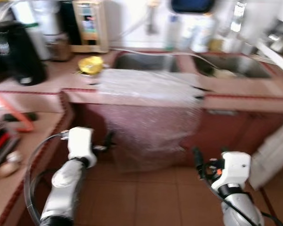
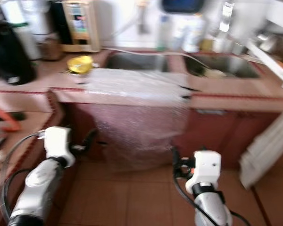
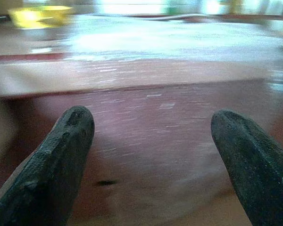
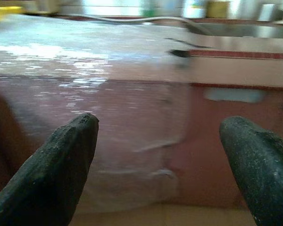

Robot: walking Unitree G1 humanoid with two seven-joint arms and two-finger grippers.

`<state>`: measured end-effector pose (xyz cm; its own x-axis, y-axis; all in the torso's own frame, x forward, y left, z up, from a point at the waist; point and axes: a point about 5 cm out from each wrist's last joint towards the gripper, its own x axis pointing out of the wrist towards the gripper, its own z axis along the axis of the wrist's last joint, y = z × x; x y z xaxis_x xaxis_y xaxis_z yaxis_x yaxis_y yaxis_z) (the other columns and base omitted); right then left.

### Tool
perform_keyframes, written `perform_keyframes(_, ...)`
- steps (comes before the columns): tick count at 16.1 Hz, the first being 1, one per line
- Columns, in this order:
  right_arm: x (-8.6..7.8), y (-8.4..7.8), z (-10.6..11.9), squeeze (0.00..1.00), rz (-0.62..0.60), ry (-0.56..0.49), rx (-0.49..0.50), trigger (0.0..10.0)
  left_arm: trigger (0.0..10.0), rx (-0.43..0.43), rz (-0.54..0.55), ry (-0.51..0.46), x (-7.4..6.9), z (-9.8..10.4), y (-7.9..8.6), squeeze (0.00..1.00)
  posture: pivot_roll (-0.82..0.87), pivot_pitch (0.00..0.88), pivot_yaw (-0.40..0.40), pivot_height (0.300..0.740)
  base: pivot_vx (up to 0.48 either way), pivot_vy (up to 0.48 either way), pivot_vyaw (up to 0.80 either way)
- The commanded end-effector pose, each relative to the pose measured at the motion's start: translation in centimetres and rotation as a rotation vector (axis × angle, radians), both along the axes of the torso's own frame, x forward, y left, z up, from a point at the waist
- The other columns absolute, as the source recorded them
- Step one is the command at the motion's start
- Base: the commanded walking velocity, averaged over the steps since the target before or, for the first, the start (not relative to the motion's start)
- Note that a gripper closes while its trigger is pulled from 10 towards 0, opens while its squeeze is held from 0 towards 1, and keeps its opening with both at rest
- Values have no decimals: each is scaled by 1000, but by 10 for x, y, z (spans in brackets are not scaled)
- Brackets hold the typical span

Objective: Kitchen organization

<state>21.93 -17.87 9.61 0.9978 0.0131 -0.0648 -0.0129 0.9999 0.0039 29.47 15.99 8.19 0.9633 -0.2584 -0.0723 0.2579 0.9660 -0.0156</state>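
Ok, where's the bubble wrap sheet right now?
The bubble wrap sheet drapes over the counter edge ahead, centre of the head views, just right of the yellow cup, before the sink.

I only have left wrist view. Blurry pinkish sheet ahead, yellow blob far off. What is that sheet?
Observer: A sheet of bubble wrap draped over the counter edge, hanging down the cabinet front toward the floor.
Operator: And the yellow blob?
Observer: A small yellow container on the counter, beside the left sink basin.
Operator: Where's the right tool?
Observer: The right tool is low in front of the cabinet, fingers apart, facing the sheet's right edge. Your left tool sits level with it at the sheet's left edge, also open.
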Motion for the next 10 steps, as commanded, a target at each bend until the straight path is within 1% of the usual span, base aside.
perform_keyframes(1,1,-1,3,0,-10,-15,-1,10000,10000,9,3,-8,2,2,3,0,37,0,20,740,0,0,-763)
perform_keyframes(5,-2,1,3,0,-5,-15,2,10000,10000,16,33,-15,1,3,6,0,36,0,22,740,0,0,-767)
perform_keyframes(10,-6,5,2,0,22,0,10,10000,10000,36,84,-23,1,3,13,0,49,0,6,740,0,0,-768)
